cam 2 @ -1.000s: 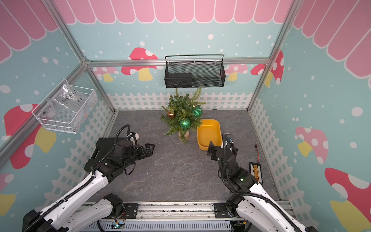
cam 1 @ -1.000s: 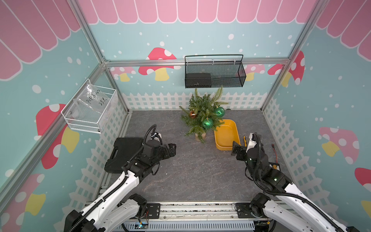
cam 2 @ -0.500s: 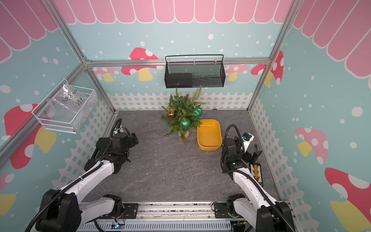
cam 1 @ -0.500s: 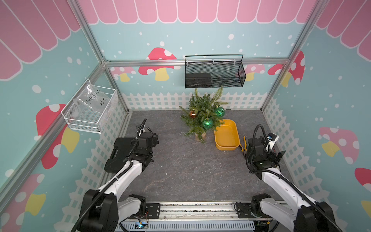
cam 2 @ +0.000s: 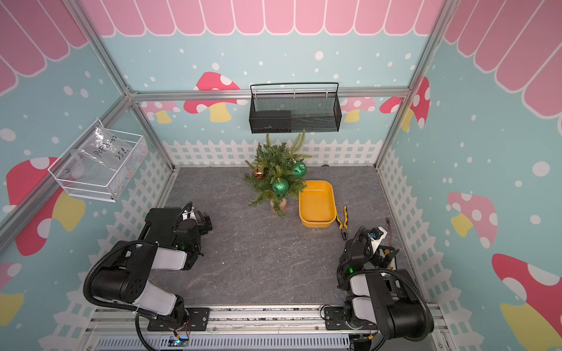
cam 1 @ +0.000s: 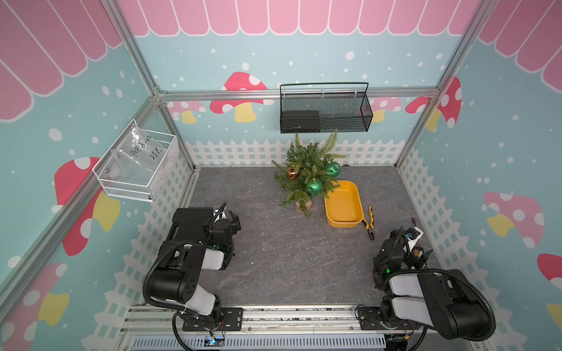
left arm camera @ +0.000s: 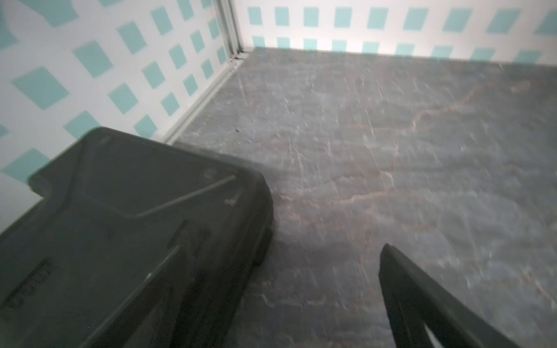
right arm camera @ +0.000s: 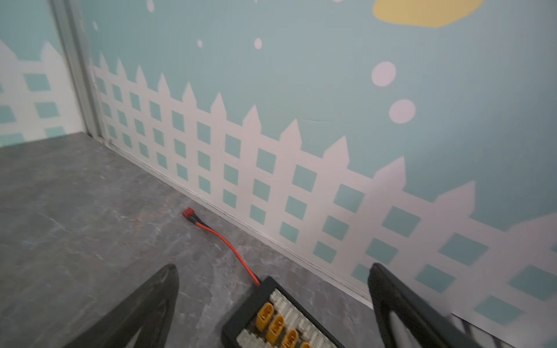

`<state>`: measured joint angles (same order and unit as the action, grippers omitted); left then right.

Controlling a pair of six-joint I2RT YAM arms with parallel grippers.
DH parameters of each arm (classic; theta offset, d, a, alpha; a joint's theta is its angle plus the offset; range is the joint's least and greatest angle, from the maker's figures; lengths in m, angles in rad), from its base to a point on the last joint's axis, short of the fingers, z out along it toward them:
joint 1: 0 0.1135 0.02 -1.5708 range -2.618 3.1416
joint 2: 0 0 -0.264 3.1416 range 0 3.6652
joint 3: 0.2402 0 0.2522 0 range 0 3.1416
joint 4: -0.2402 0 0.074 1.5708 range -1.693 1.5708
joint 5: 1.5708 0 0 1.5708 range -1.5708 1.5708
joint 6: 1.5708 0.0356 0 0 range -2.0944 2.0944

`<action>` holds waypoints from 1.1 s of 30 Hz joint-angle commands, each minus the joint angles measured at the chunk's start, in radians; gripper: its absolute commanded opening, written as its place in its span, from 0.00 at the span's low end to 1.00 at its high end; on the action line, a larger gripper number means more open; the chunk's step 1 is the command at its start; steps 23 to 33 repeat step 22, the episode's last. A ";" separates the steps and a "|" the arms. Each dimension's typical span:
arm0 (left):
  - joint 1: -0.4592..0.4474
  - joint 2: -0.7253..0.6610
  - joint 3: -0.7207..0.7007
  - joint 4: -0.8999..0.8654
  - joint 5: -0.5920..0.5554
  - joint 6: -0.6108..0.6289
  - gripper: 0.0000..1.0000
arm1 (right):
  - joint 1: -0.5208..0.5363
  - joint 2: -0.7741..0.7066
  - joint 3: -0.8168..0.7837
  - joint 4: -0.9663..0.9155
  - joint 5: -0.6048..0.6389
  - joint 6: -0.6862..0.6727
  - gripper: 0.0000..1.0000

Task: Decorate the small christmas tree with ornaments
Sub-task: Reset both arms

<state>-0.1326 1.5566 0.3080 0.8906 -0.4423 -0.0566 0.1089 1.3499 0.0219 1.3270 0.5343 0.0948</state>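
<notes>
Jaws stand wide open and empty on both arms: the left jaws at the edge of a black case, the right jaws above a connector board near the side wall. Farther back on the table, the small christmas tree stands just beside a yellow tray, three ornaments hanging in its branches.

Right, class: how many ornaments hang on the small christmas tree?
3. The copper-brown bauble hangs on the left-arm side of the small christmas tree; the upper green bauble hangs toward the yellow tray; the lower green bauble hangs in front. More may hide behind branches.
</notes>
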 commanded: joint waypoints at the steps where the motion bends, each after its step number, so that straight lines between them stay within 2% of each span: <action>1: 0.000 0.011 0.015 0.195 0.041 0.068 0.99 | -0.029 0.175 -0.039 0.423 -0.235 -0.124 1.00; 2: 0.000 -0.002 0.023 0.156 0.040 0.057 0.99 | -0.030 0.212 -0.035 0.428 -0.312 -0.148 0.99; 4: 0.003 -0.008 0.045 0.095 -0.011 0.031 0.99 | -0.026 0.241 -0.019 0.449 -0.255 -0.146 0.99; 6: 0.002 0.003 0.044 0.114 -0.016 0.039 0.99 | -0.034 0.170 0.035 0.233 -0.233 -0.098 1.00; 8: 0.002 -0.004 0.046 0.100 -0.013 0.030 0.99 | -0.030 0.206 0.100 0.194 -0.228 -0.124 1.00; 10: 0.002 0.002 0.042 0.114 -0.015 0.039 1.00 | -0.033 0.177 0.152 0.045 -0.238 -0.101 1.00; 12: 0.002 -0.002 0.045 0.107 -0.015 0.033 0.99 | -0.034 0.200 0.135 0.124 -0.236 -0.119 0.99; 15: 0.002 -0.003 0.045 0.104 -0.015 0.032 1.00 | -0.035 0.195 0.154 0.068 -0.240 -0.105 1.00; 18: 0.003 0.000 0.044 0.109 -0.015 0.037 0.99 | -0.085 0.180 0.180 -0.013 -0.316 -0.064 1.00; 20: 0.002 0.000 0.045 0.111 -0.015 0.037 0.99 | -0.087 0.187 0.167 0.030 -0.317 -0.073 0.99; 33: 0.002 0.000 0.043 0.110 -0.015 0.037 0.99 | -0.086 0.182 0.164 0.026 -0.293 -0.061 1.00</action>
